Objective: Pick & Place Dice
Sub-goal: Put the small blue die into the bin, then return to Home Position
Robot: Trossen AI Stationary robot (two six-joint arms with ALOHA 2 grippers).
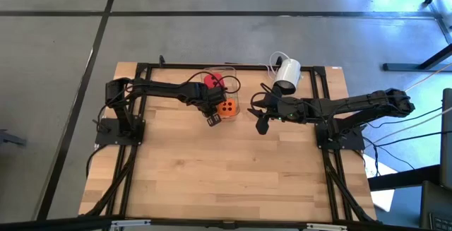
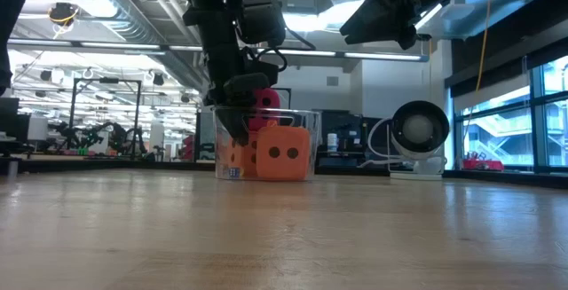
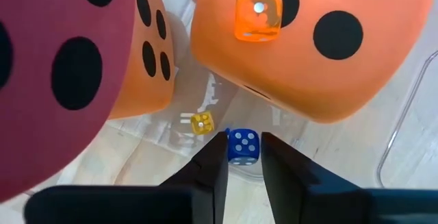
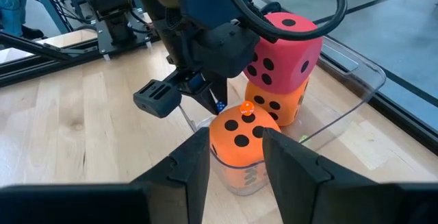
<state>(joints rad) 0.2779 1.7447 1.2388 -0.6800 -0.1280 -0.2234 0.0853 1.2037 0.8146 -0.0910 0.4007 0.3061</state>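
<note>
On the wooden table (image 1: 212,181) the clear container (image 4: 356,94) holds the red die (image 4: 287,42) stacked on an orange die (image 4: 277,107), beside another orange die (image 4: 239,138). Left gripper (image 3: 244,157) reaches inside, fingers slightly parted about a tiny blue die (image 3: 242,146). Right gripper (image 4: 236,162) hovers nearby, open, empty. No readable writing.

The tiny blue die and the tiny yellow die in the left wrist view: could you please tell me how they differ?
The blue die sits right at the left gripper fingertips; the yellow die lies off to one side, clear of them. The blue die looks larger than the yellow one. Both carry pale pips, but only the yellow one rests on the clear container floor, beside the big orange die.
</note>
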